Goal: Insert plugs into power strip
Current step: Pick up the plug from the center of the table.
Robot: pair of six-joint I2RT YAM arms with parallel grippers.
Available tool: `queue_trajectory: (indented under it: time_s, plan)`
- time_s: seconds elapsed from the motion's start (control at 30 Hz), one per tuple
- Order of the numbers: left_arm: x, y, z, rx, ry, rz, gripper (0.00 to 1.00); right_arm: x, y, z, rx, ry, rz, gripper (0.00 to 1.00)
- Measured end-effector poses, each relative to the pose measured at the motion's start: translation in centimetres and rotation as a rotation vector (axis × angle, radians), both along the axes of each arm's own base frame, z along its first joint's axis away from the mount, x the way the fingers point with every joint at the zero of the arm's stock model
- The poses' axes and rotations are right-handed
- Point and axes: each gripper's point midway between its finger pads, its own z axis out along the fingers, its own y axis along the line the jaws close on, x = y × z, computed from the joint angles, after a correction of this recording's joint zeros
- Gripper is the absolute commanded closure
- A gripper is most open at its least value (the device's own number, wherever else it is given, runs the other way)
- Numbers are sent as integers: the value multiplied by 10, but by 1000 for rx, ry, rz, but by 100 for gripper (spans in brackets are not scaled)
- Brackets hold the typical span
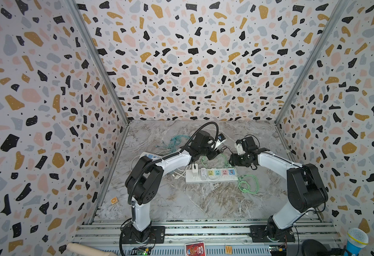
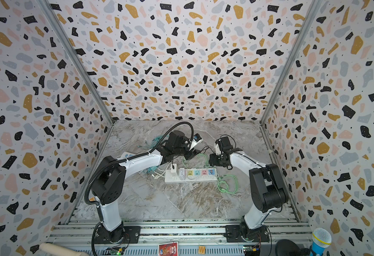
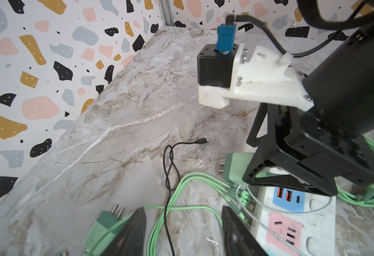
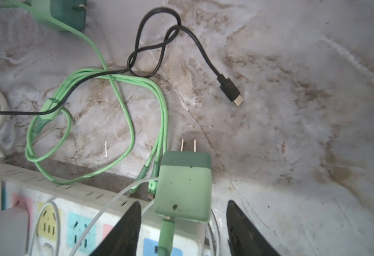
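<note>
- Your right gripper [image 4: 184, 202] holds its fingers [image 4: 126, 230] moderately apart, one on each side of a mint green plug [image 4: 184, 186]. A gap shows on both sides, so nothing is clamped.
- That plug lies unplugged at the end of the white power strip [image 4: 81, 197], beside its blue USB panel. Its prongs point away from the strip over the marble table [image 4: 292, 110].
- Your left gripper [image 3: 182, 208] also has its fingers [image 3: 132, 232] parted. Only loose green cables [image 3: 195, 208] and a black cable [image 3: 170, 166] lie between them.
- A second mint green plug [image 3: 101, 228] lies on the table just outside one left finger.
- Both wrists tip downward, with the grippers facing each other behind the strip.
- In both top views, your left arm [image 1: 177, 159] and right arm [image 1: 274, 161] reach inward from raised elbows.
- A white plug [image 1: 194, 171] sits in the strip's left end.
</note>
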Motion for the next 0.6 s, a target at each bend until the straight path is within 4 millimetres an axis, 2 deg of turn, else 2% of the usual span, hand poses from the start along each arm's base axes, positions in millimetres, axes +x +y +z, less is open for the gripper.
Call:
queue_trajectory:
  time_s: [0.3,0.6]
  plan:
    - [0,0,0,-2,4,2,45,-10,-1,-13,-7,25,6,38]
    - [0,0,0,-2,6,4,45,-6,1,-17,-5,15,7,41]
